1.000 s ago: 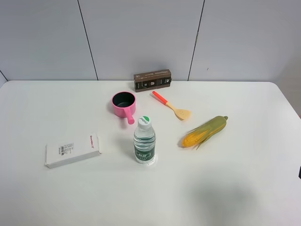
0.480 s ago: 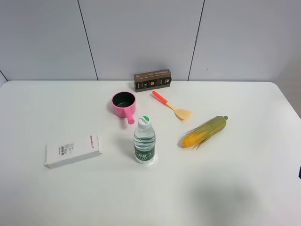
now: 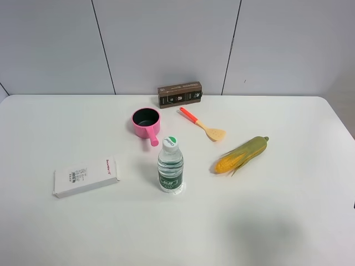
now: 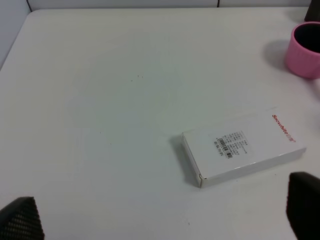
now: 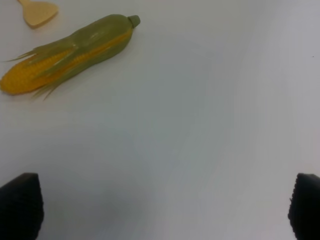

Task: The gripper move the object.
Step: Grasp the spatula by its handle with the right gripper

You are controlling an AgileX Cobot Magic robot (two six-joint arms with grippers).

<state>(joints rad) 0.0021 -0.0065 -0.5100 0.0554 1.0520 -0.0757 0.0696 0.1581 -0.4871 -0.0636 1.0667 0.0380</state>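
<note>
The object is a small wooden spatula (image 3: 203, 125) with a tan blade and an orange-red handle. It lies flat on the white table (image 3: 277, 221) between the pink saucepan (image 3: 146, 122) and the corn cob (image 3: 241, 154). Only its blade tip (image 5: 37, 12) shows in the right wrist view. My left gripper (image 4: 162, 217) is open and empty above the table near a white box (image 4: 242, 147). My right gripper (image 5: 162, 207) is open and empty above bare table, short of the corn cob (image 5: 67, 52). Neither gripper shows in the exterior view.
A water bottle (image 3: 170, 166) stands in the middle of the table. A dark brown box (image 3: 179, 94) stands at the back against the wall. The white box (image 3: 86, 176) lies at the left. The saucepan (image 4: 305, 50) shows at the edge of the left wrist view.
A small dark sliver at the right edge of the exterior view has slipped out of sight. Nothing on the table has moved.
</note>
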